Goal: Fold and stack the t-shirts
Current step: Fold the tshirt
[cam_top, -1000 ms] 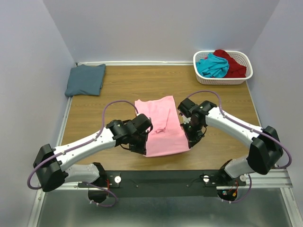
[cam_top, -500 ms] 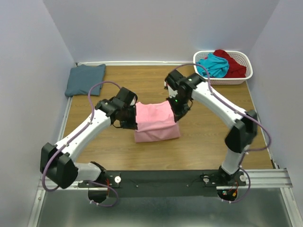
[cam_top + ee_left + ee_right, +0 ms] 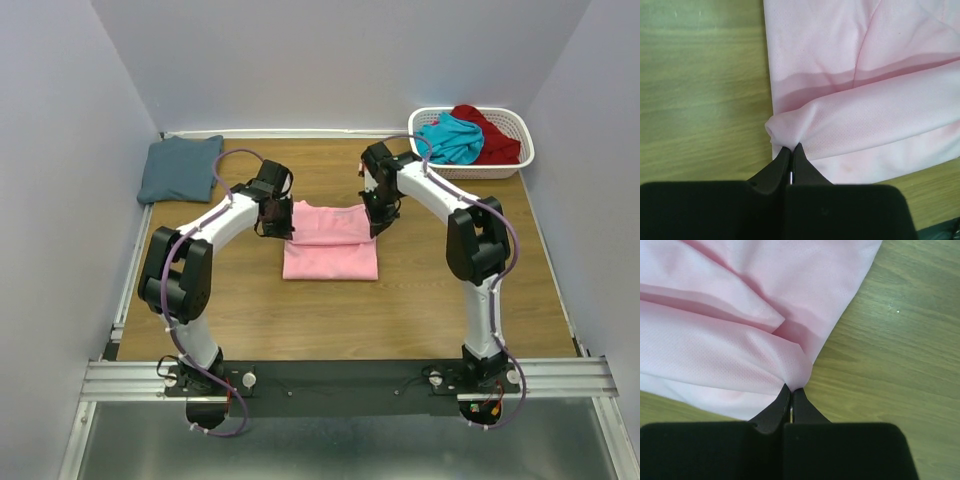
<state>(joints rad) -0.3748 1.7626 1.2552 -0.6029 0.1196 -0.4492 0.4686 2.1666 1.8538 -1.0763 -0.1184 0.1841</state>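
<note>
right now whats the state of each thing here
pink t-shirt: partly folded, pinched at both sides
blue-grey t-shirt: folded, far left corner
teal t-shirt: crumpled in basket
dark red t-shirt: crumpled in basket
basket: upright, two shirts inside
left gripper: jaws shut on pink t-shirt
right gripper: jaws shut on pink t-shirt

text: none readable | labels: none | brands: none | numbers: none | signs: none
</note>
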